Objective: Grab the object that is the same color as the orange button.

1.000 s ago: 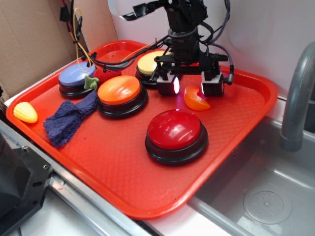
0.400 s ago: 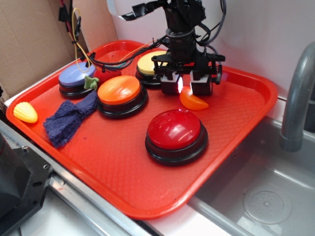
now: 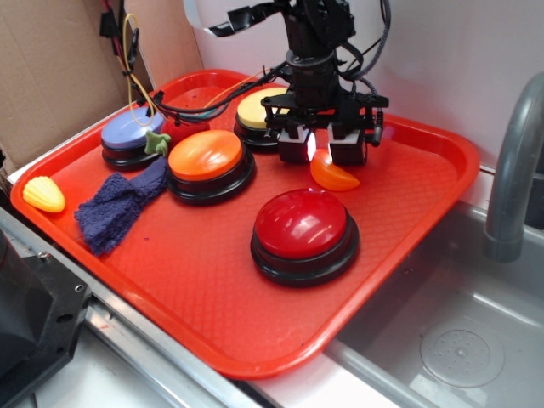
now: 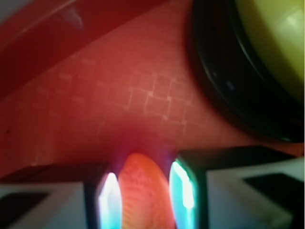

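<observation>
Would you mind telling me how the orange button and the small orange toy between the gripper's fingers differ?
The orange button is a large round dome on a black base; the orange toy is much smaller, curved and pointed, with no base. The button stands free on the tray, while the toy sits pinched in the gripper. Both are glossy orange.

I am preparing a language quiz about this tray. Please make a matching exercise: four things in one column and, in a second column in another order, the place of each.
Things:
1. orange toy
2. yellow toy
3. red button
4. blue cloth

Places:
A. at the tray's left edge
B. between the gripper's fingers
C. left of the orange button
D. nearest the sink

Pairs: 1-B, 2-A, 3-D, 4-C
</observation>
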You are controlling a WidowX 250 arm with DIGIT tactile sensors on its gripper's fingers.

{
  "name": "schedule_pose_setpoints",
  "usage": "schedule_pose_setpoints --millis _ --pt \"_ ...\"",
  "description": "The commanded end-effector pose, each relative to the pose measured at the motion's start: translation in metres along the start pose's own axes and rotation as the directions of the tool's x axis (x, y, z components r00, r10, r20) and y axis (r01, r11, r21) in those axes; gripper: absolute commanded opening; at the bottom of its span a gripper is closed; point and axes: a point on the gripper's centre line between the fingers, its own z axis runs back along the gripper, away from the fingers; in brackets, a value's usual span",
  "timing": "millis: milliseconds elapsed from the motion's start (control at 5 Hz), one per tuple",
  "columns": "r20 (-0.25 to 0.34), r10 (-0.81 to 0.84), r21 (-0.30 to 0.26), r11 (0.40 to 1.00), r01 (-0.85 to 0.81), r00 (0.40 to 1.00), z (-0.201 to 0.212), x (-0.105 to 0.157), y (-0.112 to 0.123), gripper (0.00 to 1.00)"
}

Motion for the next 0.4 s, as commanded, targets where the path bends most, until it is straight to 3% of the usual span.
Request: schedule_pose_setpoints --millis 0,200 --pt "0.067 0.018 -0.023 1.000 -0.016 0.998 0.063 0.010 0.017 0.00" --pt "0.046 0.001 -0.025 1.000 0.000 0.999 0.089 0.009 0.028 0.00"
